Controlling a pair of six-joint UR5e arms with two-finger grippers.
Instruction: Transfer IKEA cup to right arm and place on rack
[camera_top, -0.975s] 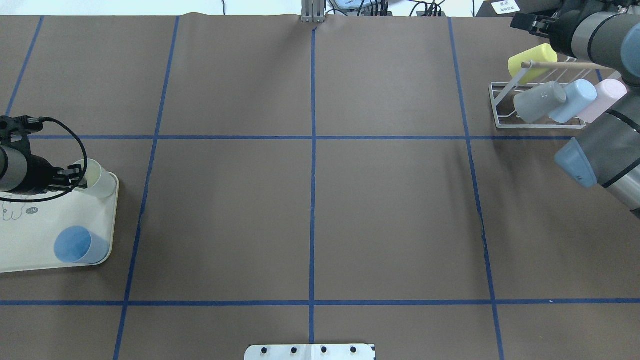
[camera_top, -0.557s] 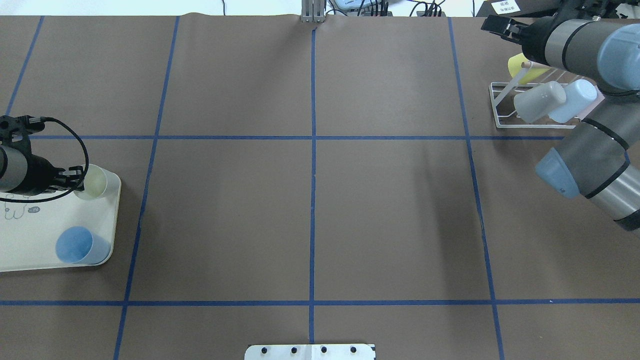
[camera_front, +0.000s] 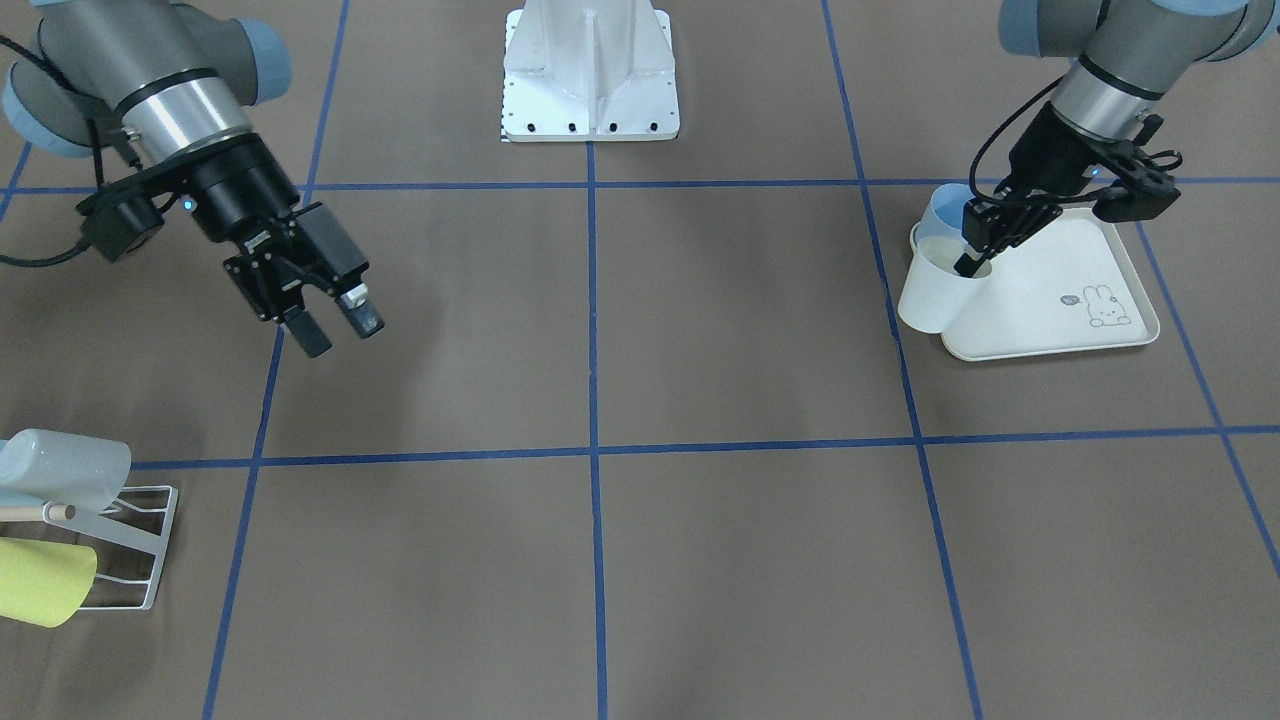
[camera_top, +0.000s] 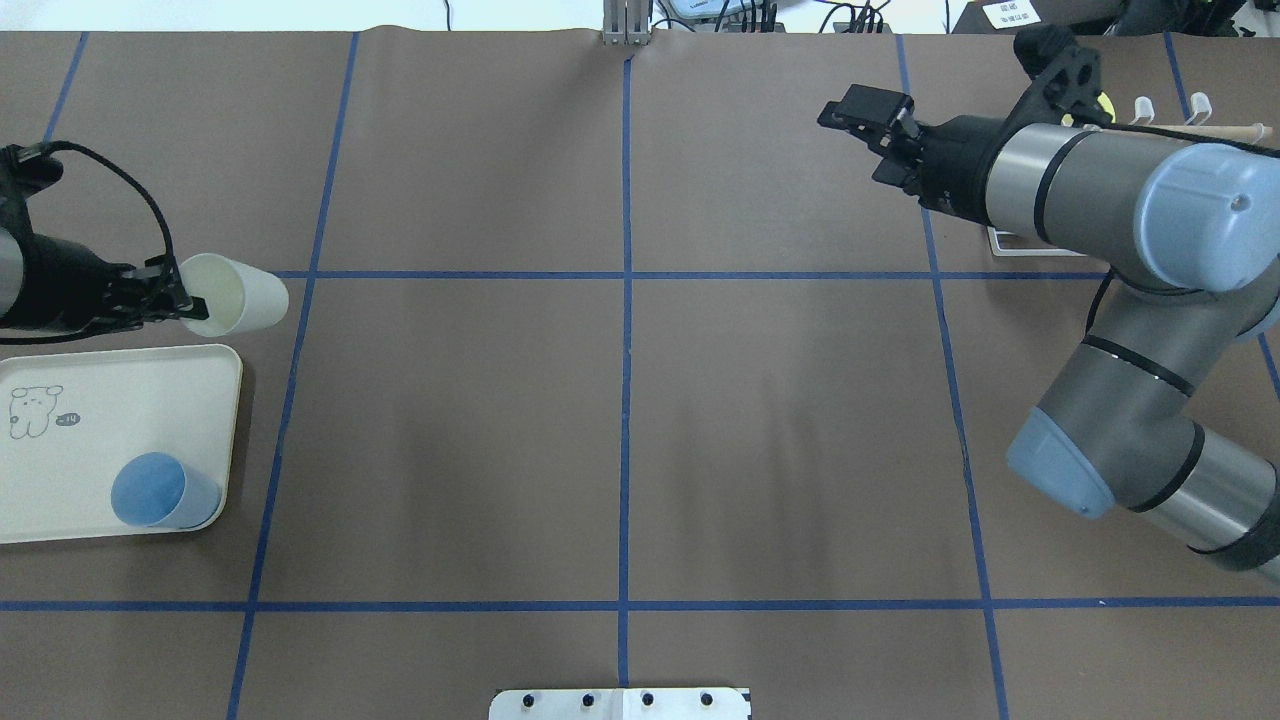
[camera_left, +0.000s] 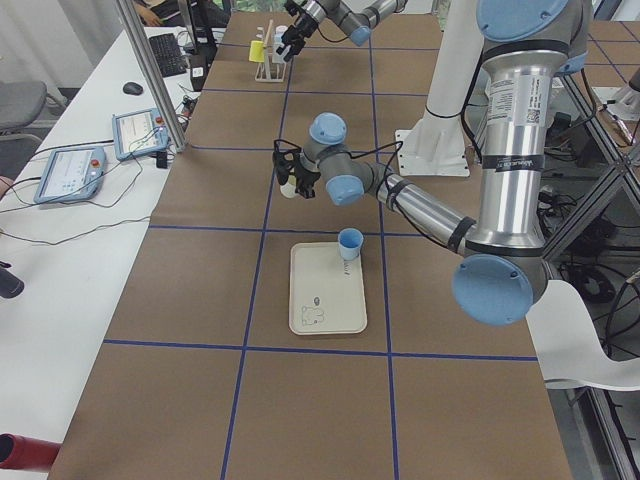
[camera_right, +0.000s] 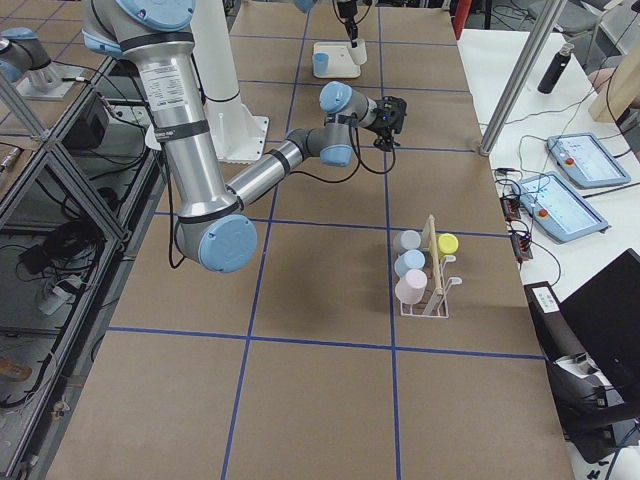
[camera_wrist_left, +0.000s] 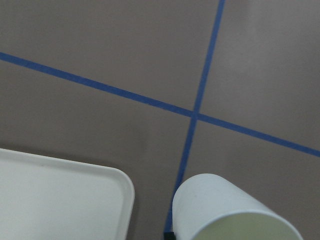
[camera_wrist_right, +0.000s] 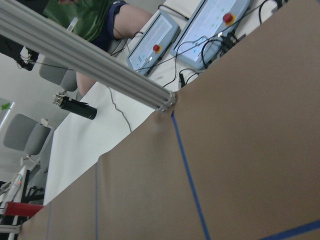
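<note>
My left gripper (camera_top: 172, 296) is shut on the rim of the cream IKEA cup (camera_top: 238, 296), one finger inside it. The cup hangs tilted in the air just beyond the tray's far corner and also fills the bottom of the left wrist view (camera_wrist_left: 227, 210). From the front, the cup (camera_front: 932, 292) hangs below the left gripper (camera_front: 975, 255). My right gripper (camera_front: 340, 333) is open and empty, high over the table and away from the rack. The white wire rack (camera_front: 125, 545) carries a grey cup (camera_front: 65, 468) and a yellow cup (camera_front: 45, 580). My right arm hides most of the rack (camera_top: 1015, 243) from overhead.
The cream rabbit-print tray (camera_top: 110, 400) lies at the table's left edge with a blue cup (camera_top: 160, 495) upright on its near corner. The rack (camera_right: 437, 290) holds several cups. The robot's white base (camera_front: 590, 70) stands mid-table at the robot's side.
My left gripper has lifted the cream cup off the tray and carried it away from the robot's side. My right arm has swung from the rack toward the table's middle.
</note>
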